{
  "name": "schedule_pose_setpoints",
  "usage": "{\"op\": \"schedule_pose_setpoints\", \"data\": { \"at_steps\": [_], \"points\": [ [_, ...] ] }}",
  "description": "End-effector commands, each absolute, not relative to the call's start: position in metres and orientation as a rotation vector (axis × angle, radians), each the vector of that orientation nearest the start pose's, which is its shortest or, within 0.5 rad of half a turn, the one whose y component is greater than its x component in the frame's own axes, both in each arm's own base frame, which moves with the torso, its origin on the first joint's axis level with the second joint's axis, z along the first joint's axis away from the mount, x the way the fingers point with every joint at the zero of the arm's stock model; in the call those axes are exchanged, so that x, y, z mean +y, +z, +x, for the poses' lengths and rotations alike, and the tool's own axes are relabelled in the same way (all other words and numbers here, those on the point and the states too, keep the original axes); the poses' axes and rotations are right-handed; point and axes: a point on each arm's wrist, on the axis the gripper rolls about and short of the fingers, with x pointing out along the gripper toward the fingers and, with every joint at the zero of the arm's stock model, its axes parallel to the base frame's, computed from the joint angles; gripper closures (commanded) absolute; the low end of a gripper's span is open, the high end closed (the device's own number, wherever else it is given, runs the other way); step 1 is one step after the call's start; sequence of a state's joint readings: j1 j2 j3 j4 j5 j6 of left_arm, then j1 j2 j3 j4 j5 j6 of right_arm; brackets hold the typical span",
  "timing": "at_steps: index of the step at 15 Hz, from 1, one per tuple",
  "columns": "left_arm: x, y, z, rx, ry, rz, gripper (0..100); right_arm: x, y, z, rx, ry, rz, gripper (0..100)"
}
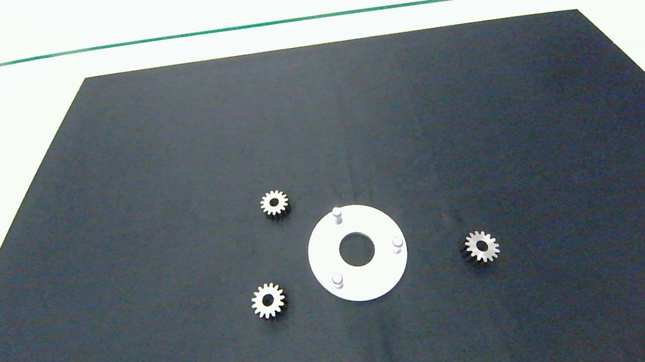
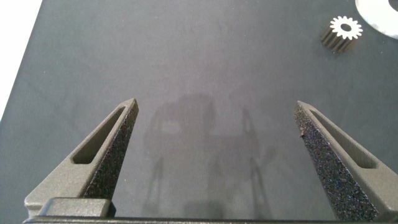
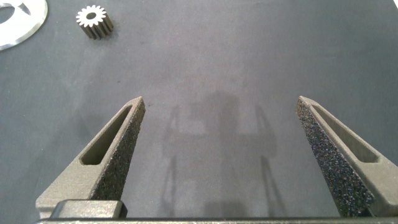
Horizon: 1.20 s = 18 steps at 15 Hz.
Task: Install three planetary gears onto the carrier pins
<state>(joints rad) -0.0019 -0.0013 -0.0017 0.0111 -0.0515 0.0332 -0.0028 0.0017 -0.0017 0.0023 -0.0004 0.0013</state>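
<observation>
- Left gripper is hanging over bare black mat out past the left side of the parts, not showing in the head view at all. Its fingers are sitting wide apart with nothing between them, and its wrist camera is only catching one gear off at the far corner.
- Two of the planetary gears are lying flat on the mat left of the disc: one up toward the far side, one nearer the front edge. Both are sitting close to the disc but not touching it.
- The white carrier disc is sitting about mid-mat, and all three carrier pins are standing bare, so nothing is getting counted as installed yet.
- The third gear is lying flat to the right of the disc, a bit farther off than the other two.
- Right gripper is doing the mirror-image thing over empty mat off to the right, fingers spread and holding nothing, with that right-hand gear and a sliver of disc just in its view.
- So I'm reading this as zero of three done: every gear is waiting to be picked up, lined up by its bore and dropped onto a pin.
</observation>
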Motion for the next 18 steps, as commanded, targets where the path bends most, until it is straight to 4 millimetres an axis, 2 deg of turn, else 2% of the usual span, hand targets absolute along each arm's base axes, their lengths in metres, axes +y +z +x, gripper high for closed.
{"op": "schedule_pose_setpoints", "data": {
  "at_steps": [1, 13, 14, 15, 18],
  "points": [
    [-0.001, 0.075, -0.023, 0.008, -0.058, 0.037, 0, 0.000, 0.075, -0.023, 0.005, 0.000, 0.000, 0],
    [-0.001, 0.076, -0.023, 0.020, -0.050, 0.070, 0, 0.000, 0.076, -0.021, 0.034, 0.001, 0.006, 0],
    [-0.001, 0.080, -0.023, 0.023, -0.041, 0.076, 0, 0.000, 0.077, -0.020, 0.048, 0.001, 0.006, 0],
    [-0.002, 0.094, -0.025, 0.097, 0.002, 0.073, 0, 0.000, 0.078, -0.018, 0.067, -0.014, 0.013, 0],
    [-0.003, 0.129, -0.049, 0.215, 0.006, 0.080, 0, 0.000, 0.096, -0.025, 0.098, -0.007, 0.018, 0]
  ]
}}
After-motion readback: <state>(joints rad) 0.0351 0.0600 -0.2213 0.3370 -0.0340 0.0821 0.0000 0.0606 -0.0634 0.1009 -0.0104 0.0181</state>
